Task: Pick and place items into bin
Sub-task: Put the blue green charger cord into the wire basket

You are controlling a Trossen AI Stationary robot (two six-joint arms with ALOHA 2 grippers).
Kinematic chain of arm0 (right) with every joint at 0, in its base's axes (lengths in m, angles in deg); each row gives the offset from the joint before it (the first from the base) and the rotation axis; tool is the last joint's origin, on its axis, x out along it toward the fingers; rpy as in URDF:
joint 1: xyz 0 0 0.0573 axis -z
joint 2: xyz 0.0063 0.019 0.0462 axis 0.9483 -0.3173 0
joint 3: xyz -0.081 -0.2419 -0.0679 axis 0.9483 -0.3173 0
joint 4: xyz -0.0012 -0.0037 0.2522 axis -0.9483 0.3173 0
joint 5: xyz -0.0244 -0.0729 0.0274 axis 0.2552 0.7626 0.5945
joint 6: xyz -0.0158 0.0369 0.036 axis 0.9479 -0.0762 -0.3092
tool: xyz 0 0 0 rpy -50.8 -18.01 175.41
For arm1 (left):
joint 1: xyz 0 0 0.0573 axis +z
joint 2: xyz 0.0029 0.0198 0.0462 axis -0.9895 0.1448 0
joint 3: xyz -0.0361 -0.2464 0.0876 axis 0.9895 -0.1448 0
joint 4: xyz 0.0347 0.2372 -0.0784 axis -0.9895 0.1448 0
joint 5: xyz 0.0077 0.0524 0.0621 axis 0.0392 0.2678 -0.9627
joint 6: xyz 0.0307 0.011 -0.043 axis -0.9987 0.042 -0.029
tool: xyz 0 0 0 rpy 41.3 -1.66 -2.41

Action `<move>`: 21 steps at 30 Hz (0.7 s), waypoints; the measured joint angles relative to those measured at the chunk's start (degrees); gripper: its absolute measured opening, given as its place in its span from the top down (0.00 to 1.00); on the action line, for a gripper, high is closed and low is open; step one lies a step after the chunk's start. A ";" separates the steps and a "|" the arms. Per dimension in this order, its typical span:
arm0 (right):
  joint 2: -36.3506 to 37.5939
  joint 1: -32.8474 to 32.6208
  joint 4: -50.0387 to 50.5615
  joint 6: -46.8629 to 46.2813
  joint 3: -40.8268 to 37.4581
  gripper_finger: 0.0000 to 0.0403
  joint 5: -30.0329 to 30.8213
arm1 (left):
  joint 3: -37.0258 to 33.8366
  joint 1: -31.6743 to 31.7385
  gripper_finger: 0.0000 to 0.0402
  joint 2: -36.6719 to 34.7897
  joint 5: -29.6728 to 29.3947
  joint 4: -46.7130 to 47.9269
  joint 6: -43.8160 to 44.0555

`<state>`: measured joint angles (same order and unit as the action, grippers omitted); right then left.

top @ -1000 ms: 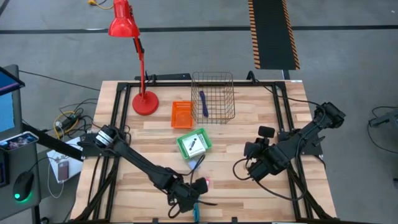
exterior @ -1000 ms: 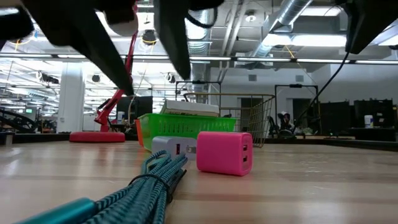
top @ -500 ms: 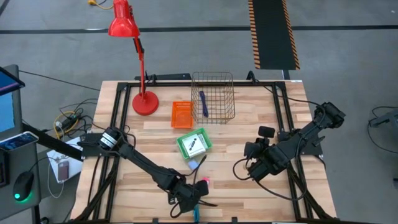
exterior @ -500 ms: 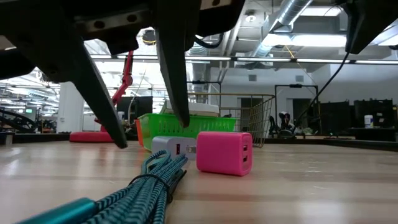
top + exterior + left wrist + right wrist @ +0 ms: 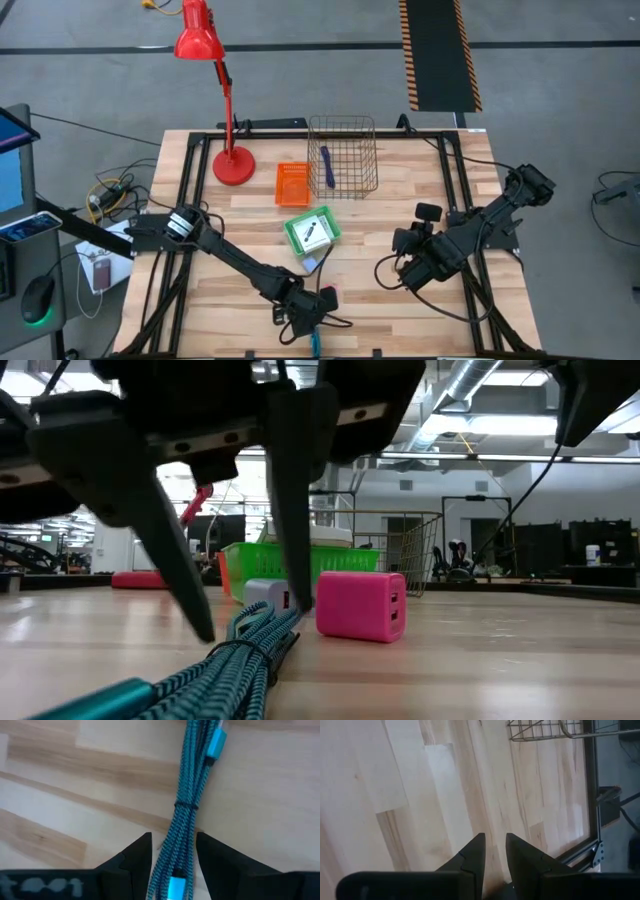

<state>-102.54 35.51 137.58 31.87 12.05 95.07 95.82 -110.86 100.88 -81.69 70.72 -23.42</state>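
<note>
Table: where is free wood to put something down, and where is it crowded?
Bare wood lies between the red lamp base and the left arm, and between the wire basket and the right claw. The front middle is crowded: left claw, teal cable, pink block, green tray.

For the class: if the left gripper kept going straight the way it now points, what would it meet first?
Most likely the teal braided cable. The left gripper points down at the table with open jaws on either side of the bundle, so the cable comes first, then the wooden table. Depth is hard to judge.
</note>
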 joint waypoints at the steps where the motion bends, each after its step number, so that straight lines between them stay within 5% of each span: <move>1: 0.00 0.02 -0.03 0.00 0.00 0.83 -0.27 | 0.05 0.03 0.64 -0.05 0.37 -0.01 -0.08; 21: 0.00 0.01 -0.70 -0.04 0.00 0.83 -0.68 | 0.42 0.41 0.64 2.31 4.55 -1.11 0.97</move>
<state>-102.54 35.52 136.88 31.83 12.05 94.39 96.23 -110.46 103.18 -77.13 69.61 -22.45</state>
